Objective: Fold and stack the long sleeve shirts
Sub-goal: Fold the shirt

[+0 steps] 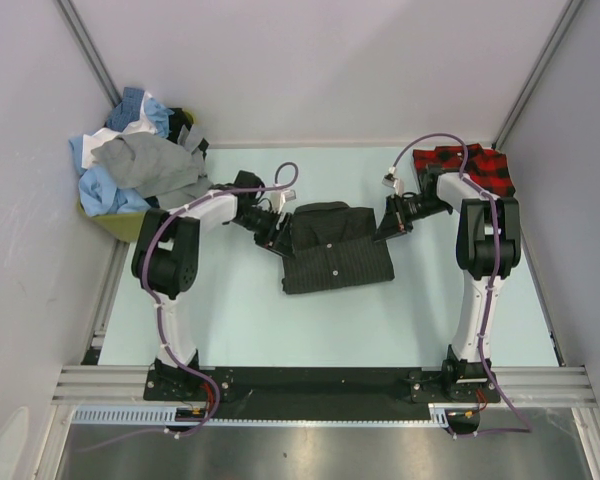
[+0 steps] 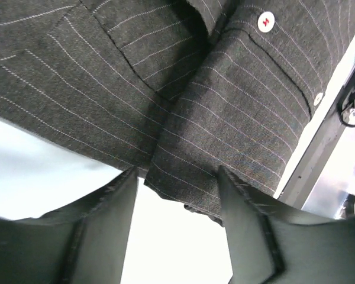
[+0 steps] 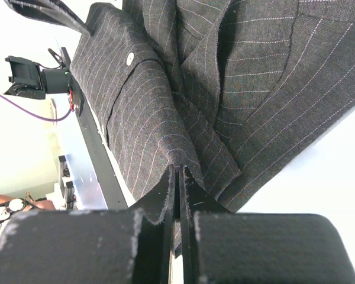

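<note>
Flanking charcoal shirt (image 1: 337, 248), left gripper (image 2: 177, 177) spread at edge, right gripper (image 3: 178, 171) closed

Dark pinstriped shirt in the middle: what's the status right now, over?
Pinstriped shirt folded, lying flat. Left hand open at its left edge. Right hand shut at its right edge. Plaid shirt and shirt heap apart, in far corners.

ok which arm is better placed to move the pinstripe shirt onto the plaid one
Right, likely: the right tool is shut at the edge of the pinstripe shirt and the plaid shirt lies beside that arm. The open left tool is farther away.
</note>
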You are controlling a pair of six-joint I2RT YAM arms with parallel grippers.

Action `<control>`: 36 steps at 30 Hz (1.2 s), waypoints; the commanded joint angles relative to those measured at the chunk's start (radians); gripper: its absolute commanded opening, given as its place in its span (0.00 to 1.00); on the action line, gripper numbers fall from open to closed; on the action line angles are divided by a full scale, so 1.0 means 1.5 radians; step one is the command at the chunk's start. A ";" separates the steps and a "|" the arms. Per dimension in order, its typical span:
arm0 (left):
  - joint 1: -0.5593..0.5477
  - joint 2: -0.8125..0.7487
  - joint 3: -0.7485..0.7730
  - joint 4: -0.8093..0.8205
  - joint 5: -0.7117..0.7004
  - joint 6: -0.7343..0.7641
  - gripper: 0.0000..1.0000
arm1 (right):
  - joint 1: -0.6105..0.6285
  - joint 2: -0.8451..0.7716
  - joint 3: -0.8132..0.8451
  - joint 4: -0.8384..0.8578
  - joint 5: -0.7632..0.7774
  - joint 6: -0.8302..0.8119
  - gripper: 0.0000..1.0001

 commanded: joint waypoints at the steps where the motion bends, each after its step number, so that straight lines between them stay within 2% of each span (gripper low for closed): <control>1: 0.006 -0.022 -0.005 0.018 0.033 -0.020 0.52 | 0.003 -0.031 -0.002 0.011 -0.010 -0.006 0.00; 3: 0.007 -0.029 -0.015 0.018 0.078 -0.022 0.43 | 0.005 -0.033 -0.006 0.012 -0.010 -0.006 0.00; 4: 0.009 -0.032 -0.017 0.018 0.091 -0.022 0.32 | 0.007 -0.034 -0.007 0.013 -0.012 -0.005 0.00; 6: 0.010 -0.039 -0.023 0.017 0.117 -0.022 0.18 | 0.006 -0.037 -0.009 0.016 -0.013 -0.003 0.00; 7: 0.012 -0.040 -0.023 0.018 0.116 -0.021 0.01 | 0.008 -0.038 -0.009 0.016 -0.012 -0.001 0.00; 13: 0.032 -0.080 -0.008 0.012 0.068 0.005 0.00 | -0.002 -0.052 0.004 0.021 -0.010 0.019 0.00; 17: 0.033 -0.075 0.043 0.004 0.029 0.022 0.00 | -0.002 -0.036 0.045 0.022 -0.005 0.025 0.00; 27: 0.042 -0.006 0.181 0.034 -0.077 0.014 0.00 | -0.006 0.091 0.267 0.027 0.007 0.078 0.00; 30: 0.043 0.026 0.226 0.043 -0.108 0.011 0.00 | -0.006 0.127 0.318 0.059 0.010 0.109 0.00; 36: 0.043 0.097 0.282 0.072 -0.156 0.000 0.00 | -0.008 0.176 0.336 0.229 0.025 0.227 0.00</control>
